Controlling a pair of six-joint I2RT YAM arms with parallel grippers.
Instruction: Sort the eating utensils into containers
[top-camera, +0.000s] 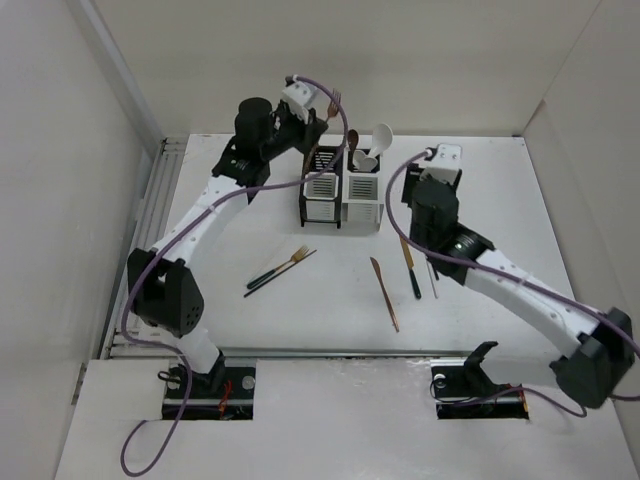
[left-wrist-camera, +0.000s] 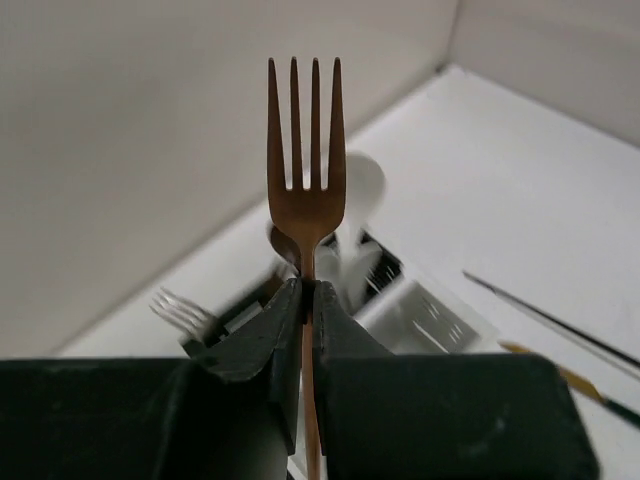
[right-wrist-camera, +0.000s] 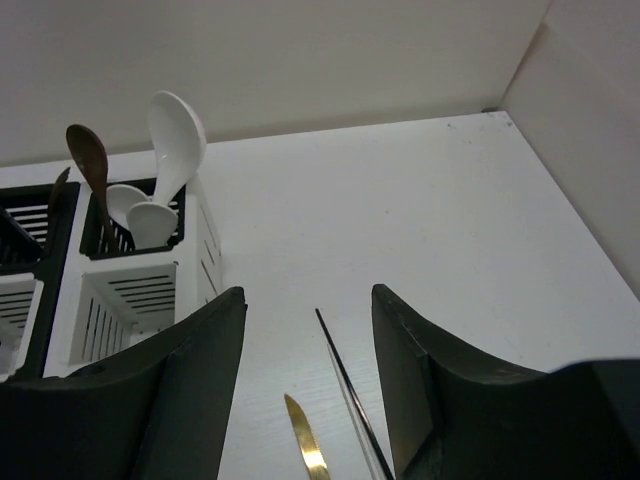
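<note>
Copper fork (left-wrist-camera: 307, 190): handle partly hidden by left gripper (left-wrist-camera: 308, 295), background blurred. Left gripper clenched on the fork, tines up, above black holder (top-camera: 320, 192), which touches white holder (top-camera: 363, 198). Right gripper (right-wrist-camera: 308, 300) released, empty, over desk (top-camera: 480, 200). Black chopstick (right-wrist-camera: 345, 385) and gold knife (right-wrist-camera: 305, 440) lie below between its jaws, both cut off at frame edge.

The right gripper (right-wrist-camera: 308, 300) hangs with jaws apart over the counter (right-wrist-camera: 420, 200), a black chopstick (right-wrist-camera: 345, 385) and gold knife tip (right-wrist-camera: 305, 450) between them (white holder (right-wrist-camera: 140, 290) left, spoons (right-wrist-camera: 175, 130) inside).
</note>
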